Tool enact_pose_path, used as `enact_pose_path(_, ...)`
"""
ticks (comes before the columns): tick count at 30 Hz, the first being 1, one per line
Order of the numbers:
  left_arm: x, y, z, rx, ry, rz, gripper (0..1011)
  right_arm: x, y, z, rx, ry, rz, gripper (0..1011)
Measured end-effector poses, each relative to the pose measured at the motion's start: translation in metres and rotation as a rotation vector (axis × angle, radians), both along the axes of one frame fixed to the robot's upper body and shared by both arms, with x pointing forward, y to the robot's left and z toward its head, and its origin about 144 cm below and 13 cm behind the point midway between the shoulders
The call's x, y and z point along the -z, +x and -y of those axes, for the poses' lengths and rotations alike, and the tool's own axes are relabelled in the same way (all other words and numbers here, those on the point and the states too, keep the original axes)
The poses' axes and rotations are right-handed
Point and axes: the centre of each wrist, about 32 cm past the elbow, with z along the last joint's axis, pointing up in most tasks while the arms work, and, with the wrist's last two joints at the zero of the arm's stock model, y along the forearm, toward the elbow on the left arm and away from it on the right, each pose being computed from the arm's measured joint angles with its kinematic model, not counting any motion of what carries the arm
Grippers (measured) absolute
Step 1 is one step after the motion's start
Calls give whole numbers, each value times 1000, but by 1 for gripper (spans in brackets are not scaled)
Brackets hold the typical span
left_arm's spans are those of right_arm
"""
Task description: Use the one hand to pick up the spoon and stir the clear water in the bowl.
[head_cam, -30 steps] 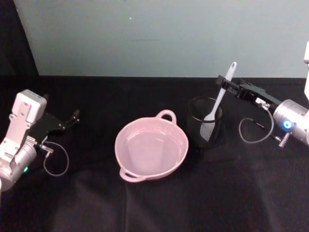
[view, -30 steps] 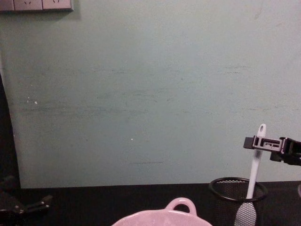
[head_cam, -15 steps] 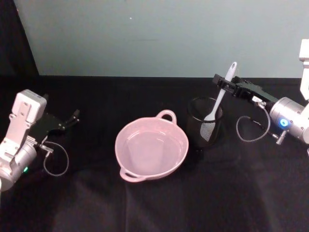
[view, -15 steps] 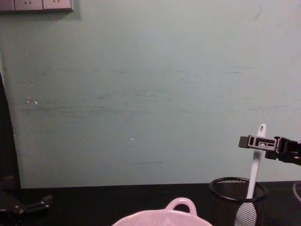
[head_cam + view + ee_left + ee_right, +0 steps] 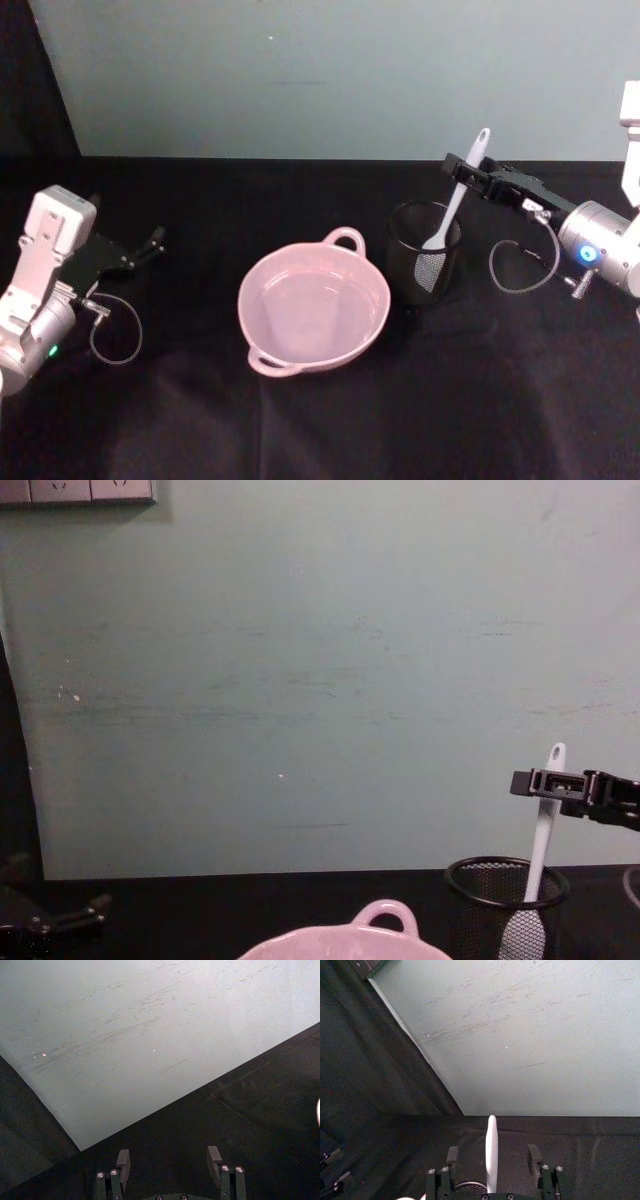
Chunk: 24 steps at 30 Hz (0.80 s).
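The white spoon stands tilted in a black mesh cup, blade down, handle sticking up. My right gripper is open, its thin black fingers on either side of the upper handle with gaps on both sides. From the chest, the right gripper crosses the spoon just below its top end. The pale pink bowl of clear water sits on the black cloth left of the cup; its rim handle shows low in the chest view. My left gripper rests open at the far left, also open at the left wrist.
The mesh cup stands close to the right of the bowl. A pale green wall runs behind the table. Loose cable loops hang by both wrists. Black cloth in front of the bowl lies bare.
My right gripper has edged slightly to the left, farther around the spoon's handle. The spoon, the bowl and the left arm have not moved.
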Motion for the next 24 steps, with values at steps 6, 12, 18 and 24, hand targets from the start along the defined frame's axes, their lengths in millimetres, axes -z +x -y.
enact_pose_path(6,0,0,0,0,0,0,1011,0,0,0,1,0,0,739)
enact_pose_path(12,0,0,0,0,0,0,1011,0,0,0,1,0,-1,542)
enact_pose_path(18,0,0,0,0,0,0,1011,0,0,0,1,1,-2,336)
enact_pose_path(24,0,0,0,0,0,0,1011,0,0,0,1,1,-2,160)
